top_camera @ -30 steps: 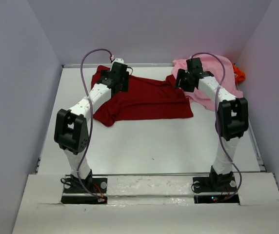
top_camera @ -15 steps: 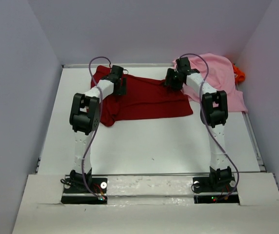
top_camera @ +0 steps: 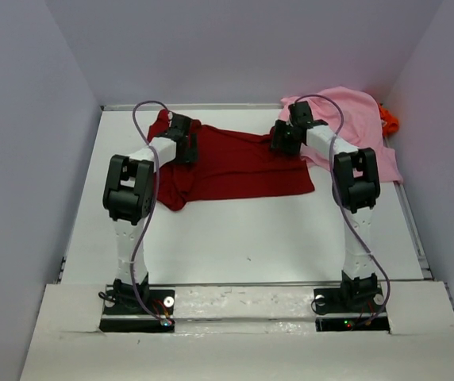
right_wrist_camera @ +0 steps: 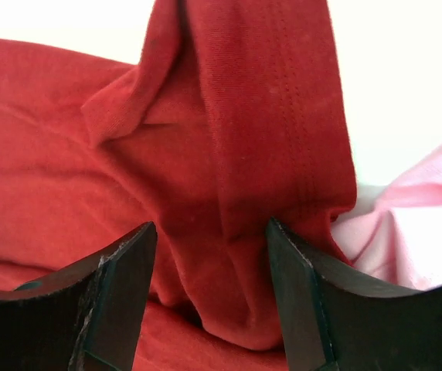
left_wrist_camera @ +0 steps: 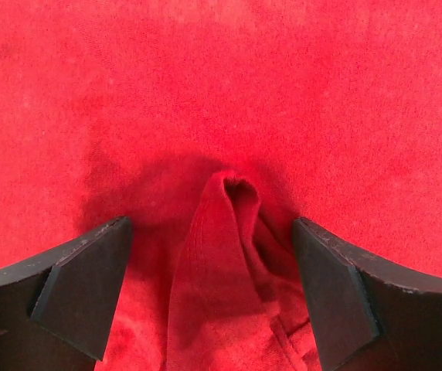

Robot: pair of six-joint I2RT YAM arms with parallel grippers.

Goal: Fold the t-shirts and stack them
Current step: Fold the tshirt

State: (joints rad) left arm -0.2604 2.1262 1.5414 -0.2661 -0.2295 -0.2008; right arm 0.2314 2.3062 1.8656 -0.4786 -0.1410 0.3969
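The red shirt (top_camera: 243,163) lay flat on the far half of the desk (top_camera: 243,238), with its long axis running left to right. Each arm was reaching out over its own end of the shirt. The left pincer (left_wrist_camera: 211,224) was down on the far left part of the cloth and the right pincer (right_wrist_camera: 210,226) on the far right corner, so neither arm had to cross over. The pink shirt (top_camera: 362,119) sat bunched just beyond that right corner, touching it, and the orange shirt (top_camera: 390,121) was tucked behind it against the right wall.

The left pincer stood wide. A small raised pleat (left_wrist_camera: 232,193) of red cloth sat between its jaws, nearer the right one and clear of both. It held nothing.

The right pincer stood narrower, about half spread, straddling a thick hem fold (right_wrist_camera: 275,139) that ran away from it lengthwise. The cloth filled most of the gap and seemed to brush the right finger (right_wrist_camera: 298,294). As far as I could tell from there, it was not yet pinched.

Both forearms sloped forward and down from high elbows, with the wrists bent so the jaws pointed at the desk. From that pose, each pincer looked to need only to shut on its ridge of cloth to have hold of it.
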